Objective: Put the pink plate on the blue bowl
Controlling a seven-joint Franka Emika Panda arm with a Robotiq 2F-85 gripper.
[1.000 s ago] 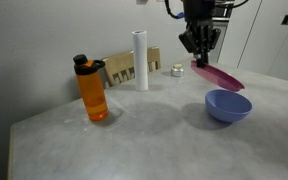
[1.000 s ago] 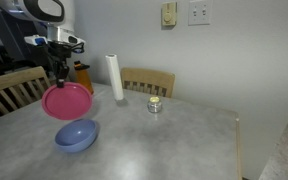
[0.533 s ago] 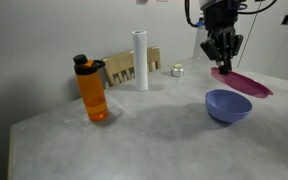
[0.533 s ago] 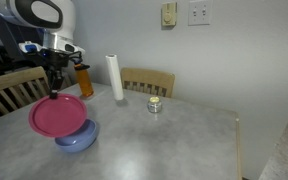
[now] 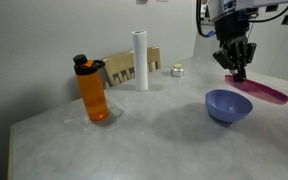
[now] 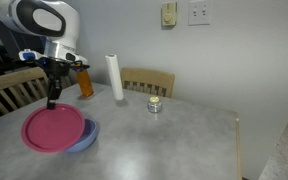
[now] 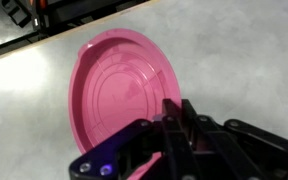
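Note:
My gripper (image 5: 236,72) is shut on the rim of the pink plate (image 5: 264,88) and holds it in the air, tilted slightly. In an exterior view the plate hangs just beyond the blue bowl (image 5: 227,105), off to its side. In another exterior view the pink plate (image 6: 52,130) overlaps and hides most of the blue bowl (image 6: 88,137), with my gripper (image 6: 52,99) above it. The wrist view shows the pink plate (image 7: 109,90) clamped between the jaws (image 7: 179,118); the bowl is hidden there.
An orange bottle (image 5: 92,90) stands on the grey table (image 5: 144,135). A white roll (image 5: 140,60) stands upright behind it, next to a wooden chair back (image 5: 120,68). A small jar (image 6: 154,104) sits mid-table. Another chair (image 6: 14,88) stands by the table edge.
My gripper has carried the pink plate sideways and downward, from above the bowl to beyond its side. The bowl and other objects have not moved.

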